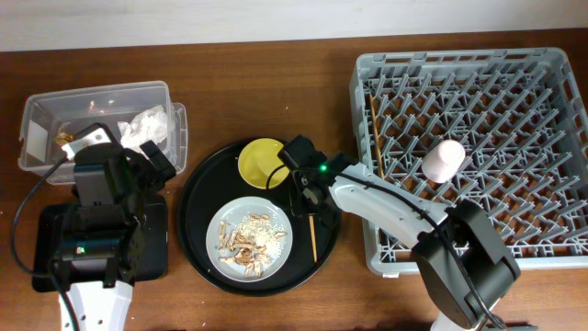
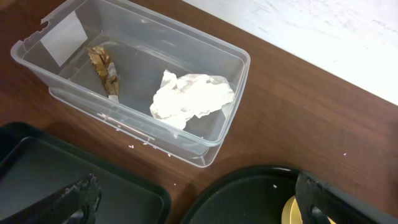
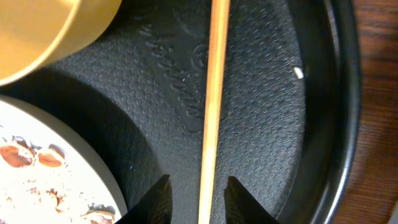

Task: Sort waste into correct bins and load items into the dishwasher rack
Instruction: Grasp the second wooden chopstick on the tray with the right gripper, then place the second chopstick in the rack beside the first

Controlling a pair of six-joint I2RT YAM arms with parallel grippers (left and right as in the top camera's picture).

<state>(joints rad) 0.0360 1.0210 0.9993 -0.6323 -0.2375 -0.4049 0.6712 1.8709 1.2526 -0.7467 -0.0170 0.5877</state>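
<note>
A thin wooden chopstick (image 1: 312, 234) (image 3: 211, 112) lies on the round black tray (image 1: 197, 211) (image 3: 273, 93), right of the pale grey plate (image 1: 276, 213) (image 3: 68, 155). The plate holds food scraps (image 1: 246, 234) (image 3: 18, 155). My right gripper (image 1: 308, 198) (image 3: 198, 180) hangs low over the chopstick, open, jaws either side of it with a gap. The yellow bowl (image 1: 260, 161) (image 3: 43, 31) sits beside it. The clear tub (image 1: 101, 92) (image 2: 230, 106) holds the napkin (image 1: 147, 127) (image 2: 189, 99) and wrapper (image 1: 66, 138) (image 2: 102, 68). My left gripper (image 1: 147, 164) (image 2: 199, 205) is wide open and empty.
The grey dishwasher rack (image 1: 551, 64) fills the right side, with a pink cup (image 1: 444, 158) and another chopstick (image 1: 375, 129) in it. A shallow black rectangular tray (image 1: 152, 248) (image 2: 37, 174) sits under my left arm, next to the round tray (image 2: 249, 199).
</note>
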